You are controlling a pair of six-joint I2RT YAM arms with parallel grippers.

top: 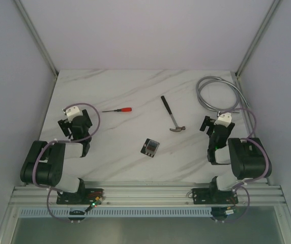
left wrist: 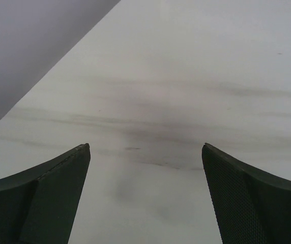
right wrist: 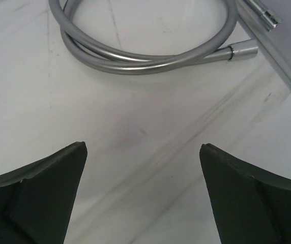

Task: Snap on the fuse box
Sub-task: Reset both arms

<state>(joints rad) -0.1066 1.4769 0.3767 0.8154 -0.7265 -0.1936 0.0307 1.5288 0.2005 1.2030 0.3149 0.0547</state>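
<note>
The fuse box (top: 150,147), a small black square block with a greyish top, lies on the marble table near its middle front, between the two arms. My left gripper (top: 70,122) hovers far to its left, and in the left wrist view my left gripper (left wrist: 145,147) is open over bare marble. My right gripper (top: 214,127) is off to the box's right. The right wrist view shows my right gripper (right wrist: 143,146) open, with only table between the fingers. Neither wrist view shows the fuse box.
A red-handled screwdriver (top: 118,110) lies at the left middle. A hammer (top: 172,117) rests just beyond the fuse box. A coiled silver hose (top: 217,94) (right wrist: 135,56) sits at the back right, ahead of the right gripper. Walls (top: 13,101) close in both sides.
</note>
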